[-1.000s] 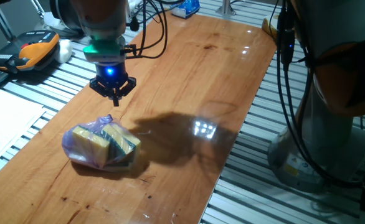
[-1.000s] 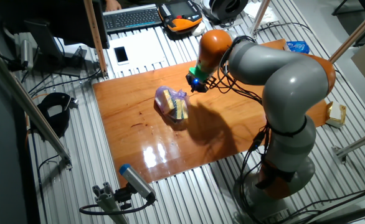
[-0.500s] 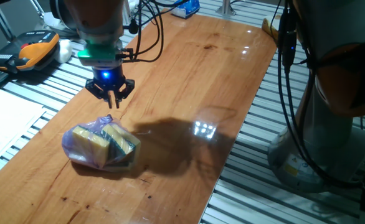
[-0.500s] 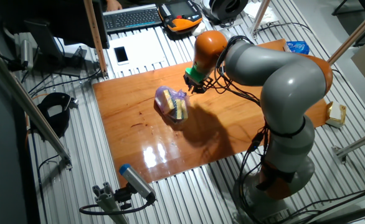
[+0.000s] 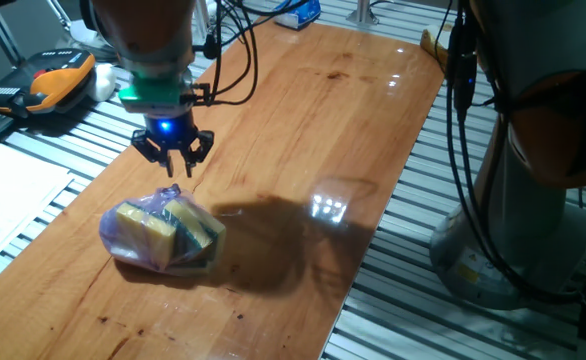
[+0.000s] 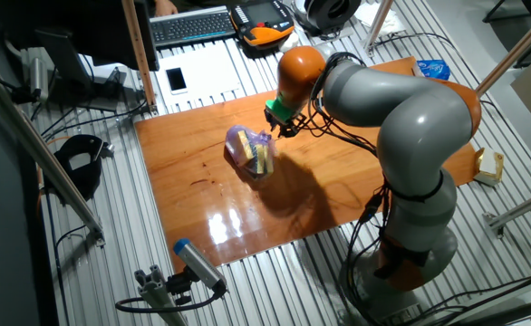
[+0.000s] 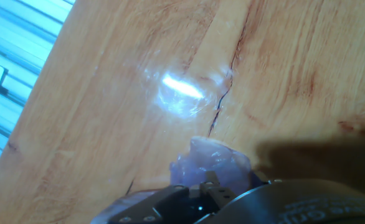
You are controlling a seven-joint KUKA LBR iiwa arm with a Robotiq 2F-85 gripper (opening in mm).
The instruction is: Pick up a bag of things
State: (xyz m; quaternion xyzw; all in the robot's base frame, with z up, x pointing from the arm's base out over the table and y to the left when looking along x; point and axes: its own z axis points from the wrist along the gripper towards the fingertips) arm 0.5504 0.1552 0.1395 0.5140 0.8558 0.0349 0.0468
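The bag of things (image 5: 158, 232) is a small translucent purple-blue plastic bag with yellow, green-faced sponge blocks inside. It lies on the wooden table (image 5: 313, 130) near the front left. In the other fixed view the bag (image 6: 250, 151) sits mid-table. My gripper (image 5: 175, 172) hovers just behind and above the bag's twisted top, fingers pointing down, slightly apart and empty. In the other fixed view the gripper (image 6: 273, 127) is right beside the bag. The hand view shows the bag's purple top (image 7: 213, 162) just ahead of the fingers (image 7: 189, 194).
An orange-and-black device (image 5: 58, 78) lies off the table at the left, also seen in the other fixed view (image 6: 264, 32). A keyboard (image 6: 193, 24) and phone (image 6: 176, 80) lie beyond the table. A blue packet (image 5: 298, 12) sits at the far end.
My gripper has moved left and slightly to the front, over the bag's twisted top, and its fingers have spread a little. The bag has not moved.
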